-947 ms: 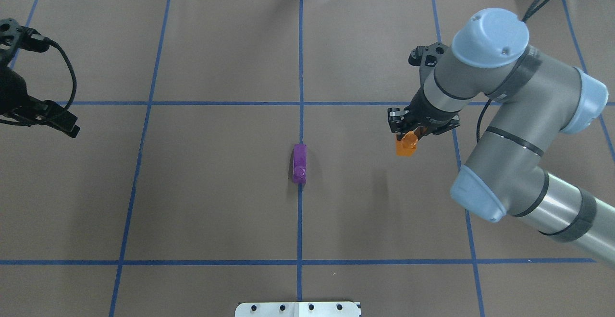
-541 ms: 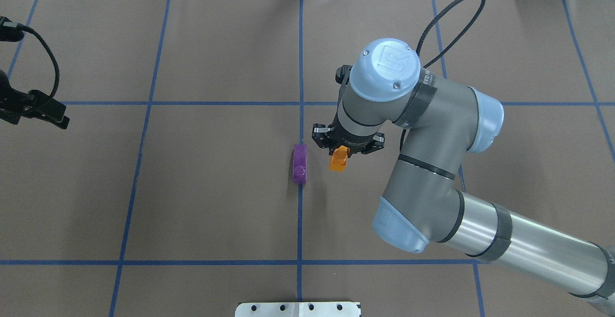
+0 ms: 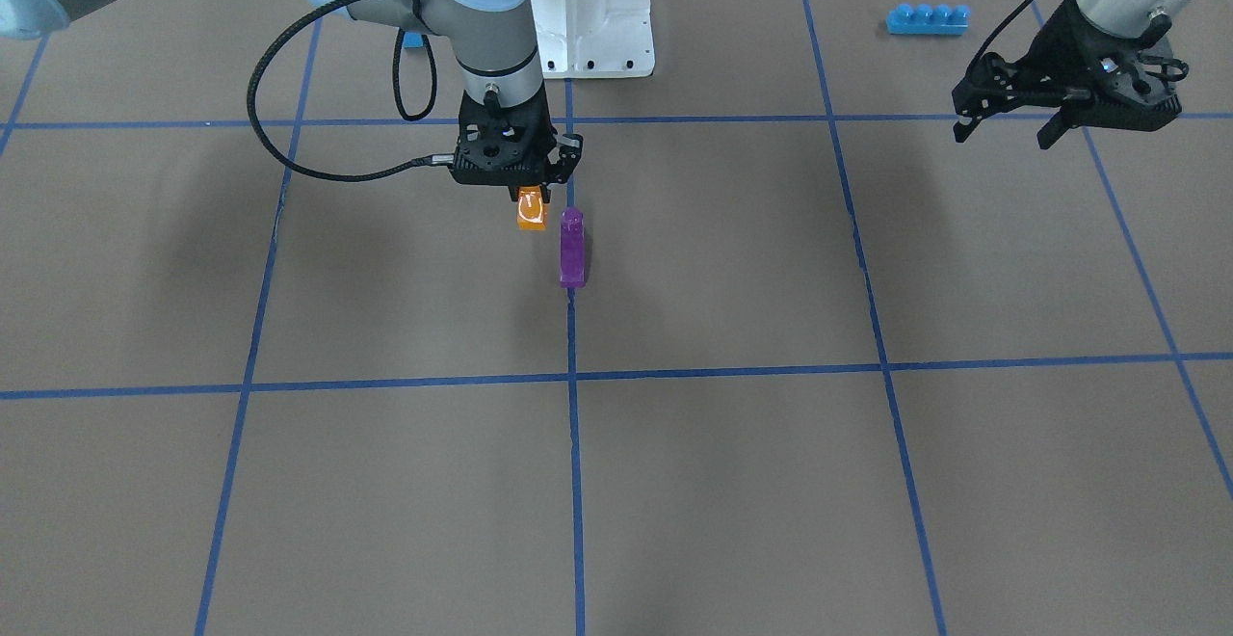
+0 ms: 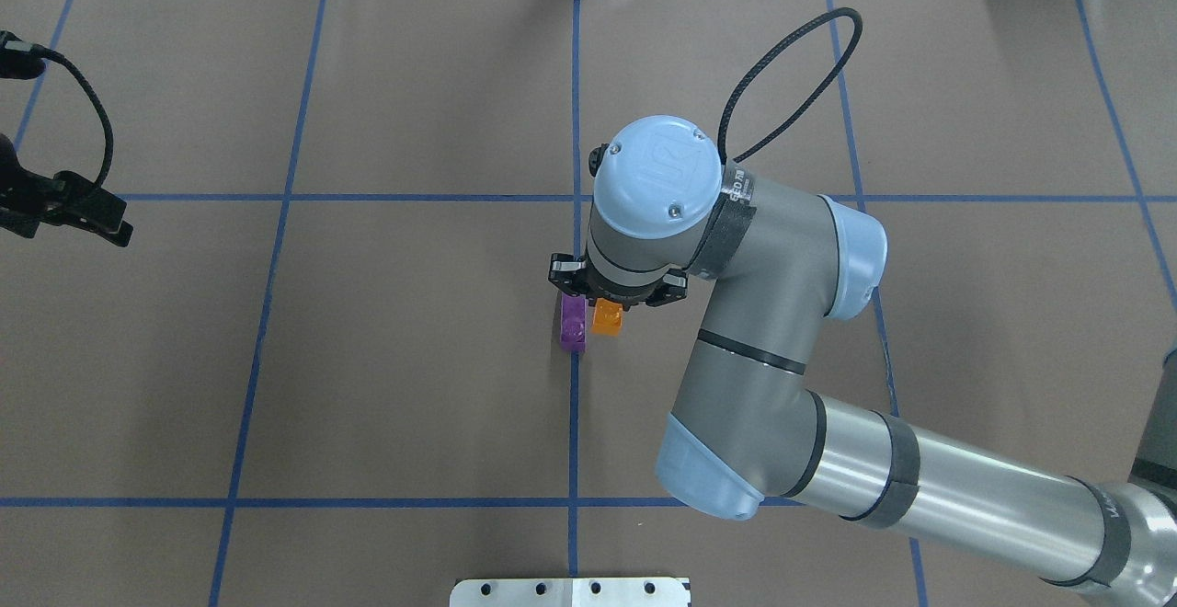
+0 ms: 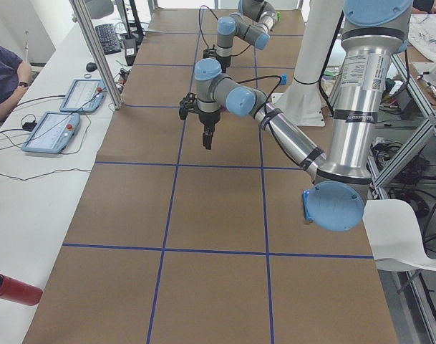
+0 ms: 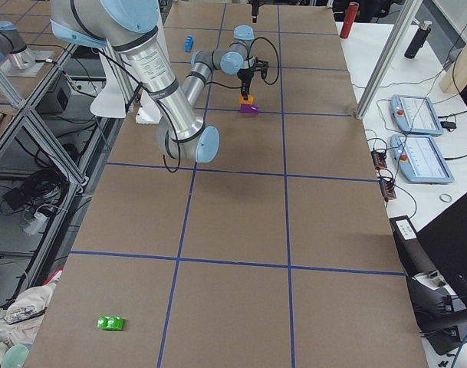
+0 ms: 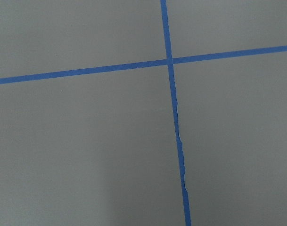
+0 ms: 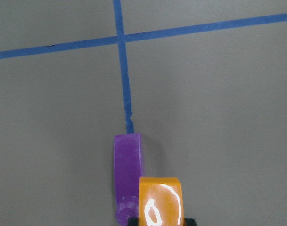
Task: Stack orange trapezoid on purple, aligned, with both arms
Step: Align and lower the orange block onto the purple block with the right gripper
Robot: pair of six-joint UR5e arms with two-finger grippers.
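Observation:
The purple block [image 4: 573,324] lies on the brown table on the centre blue line; it also shows in the front view [image 3: 571,249] and the right wrist view [image 8: 128,165]. My right gripper [image 4: 607,307] is shut on the orange trapezoid [image 4: 606,318] and holds it off the table, close beside the purple block on its right in the overhead view. The orange trapezoid also shows in the front view [image 3: 531,209] and the right wrist view [image 8: 160,200]. My left gripper [image 3: 1004,135] is open and empty, far off at the table's left side.
A long blue four-stud brick [image 3: 927,18] lies near the left arm's side. A small blue block [image 3: 412,39] sits by the white base pedestal [image 3: 597,10]. A green object [image 6: 110,323] lies far off on the right end.
My right arm has swung left across the table with the orange trapezoid, from well right of the purple block to just beside it. The left gripper has drawn back slightly.

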